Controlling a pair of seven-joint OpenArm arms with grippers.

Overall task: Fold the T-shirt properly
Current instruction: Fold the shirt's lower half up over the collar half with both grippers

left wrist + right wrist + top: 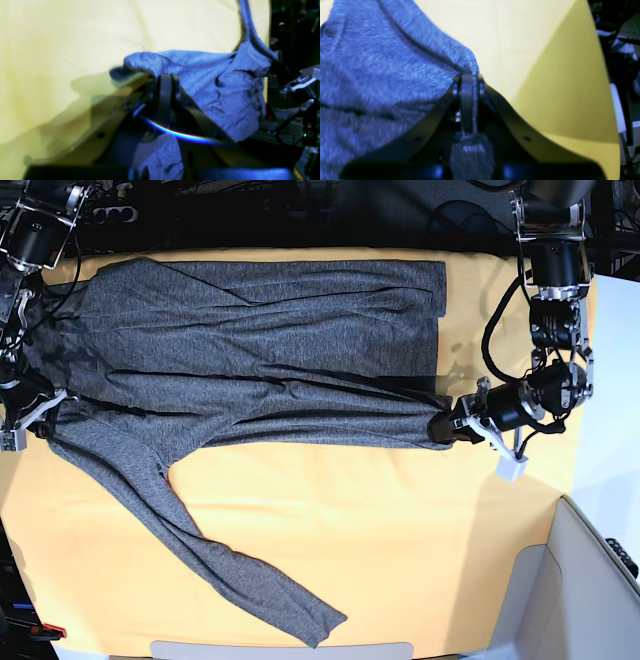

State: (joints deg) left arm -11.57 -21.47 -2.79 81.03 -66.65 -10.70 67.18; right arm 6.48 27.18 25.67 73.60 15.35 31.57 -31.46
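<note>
The charcoal-grey T-shirt [260, 340] lies spread lengthwise across the yellow table cloth [420, 520], partly folded over itself along its lower edge. One long sleeve [230, 570] trails toward the front edge. My left gripper [447, 427] is at the shirt's hem corner on the right of the base view. In the left wrist view the left gripper [163, 80] is shut on a bunched fold of the T-shirt [225, 82], lifted off the cloth. My right gripper [38, 413] is at the shoulder end; in its wrist view the right gripper [468, 80] is shut on a seam edge of the T-shirt [375, 65].
A pale grey bin [590, 580] stands at the front right corner. A small white block is fixed to the left gripper. Dark equipment and cables line the far edge [300, 210]. An orange object [45, 632] sits at the front left.
</note>
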